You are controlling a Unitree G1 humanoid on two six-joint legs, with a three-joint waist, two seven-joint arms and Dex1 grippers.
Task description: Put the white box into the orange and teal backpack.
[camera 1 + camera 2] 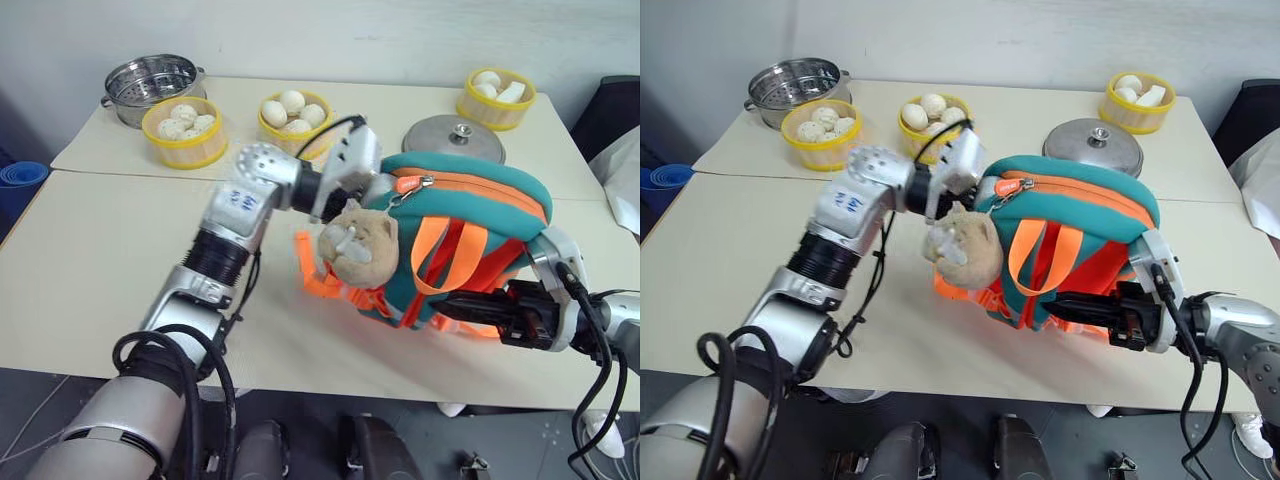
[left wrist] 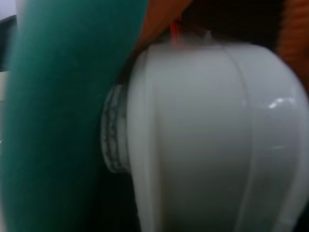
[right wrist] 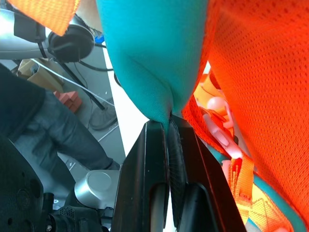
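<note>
White box: rounded plastic case (image 2: 207,140) at the soft orange-and-teal backpack's (image 1: 470,215) mouth, in left claw (image 1: 375,185).
Right claw (image 3: 169,140): clamped on backpack's teal fabric.

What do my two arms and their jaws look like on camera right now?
Left arm: silver metal segments, a black ribbed cuff, a perforated round joint, blue markings on a white patch, looping black cables. Right arm: silver, with black cables and black jaws, long flat bars in the wrist view.

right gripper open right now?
No: in the right wrist view the right gripper has its black fingers pinched shut on a teal fold of the orange and teal backpack.
</note>
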